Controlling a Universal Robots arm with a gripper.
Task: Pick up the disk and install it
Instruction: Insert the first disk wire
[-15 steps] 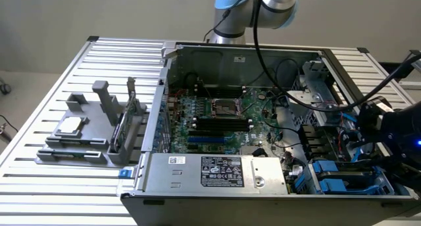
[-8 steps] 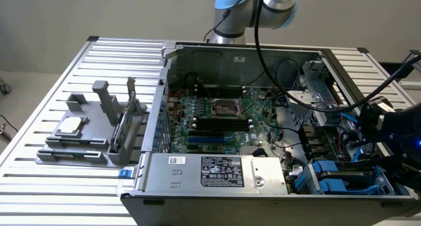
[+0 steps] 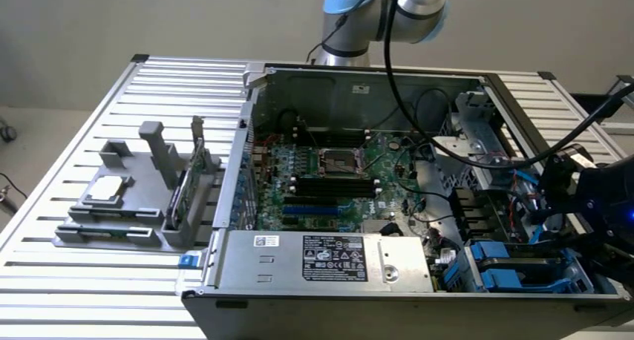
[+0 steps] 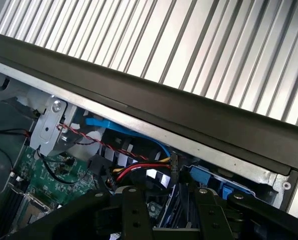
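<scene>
The grey computer case (image 3: 465, 80), a big steel tower, lay on its side on the ribbed aluminium table (image 3: 70, 280) with its side panel off, so its inside faced up and an arm could reach straight down into it. The green motherboard (image 3: 327, 169) sat in the middle of the case. The boxy silver power supply (image 3: 327, 258), with its black-and-white label, ran along the near wall. Out on the table, at the exterior view's left, a grey plastic fixture (image 3: 148, 206) kept loose parts at known spots for picking, among them a small flat silver chip (image 3: 109, 188). The black gripper (image 4: 166, 195) hung low over the drive bay (image 3: 525, 260) in the near corner of the case at the exterior view's right, which I judged to be where the install belonged. The disk (image 3: 500, 273) was in that bay, just under the gripper. What mostly showed was its blue plastic carrier frame, and its grey metal body was too hidden to make out. The wrist view looked along the dark case rim at a bundle of red, yellow and black cables (image 4: 138, 167) crossing close by, so there was little room to work. Whether the claw was clenched on the disk or had let go of it, I could not tell.
</scene>
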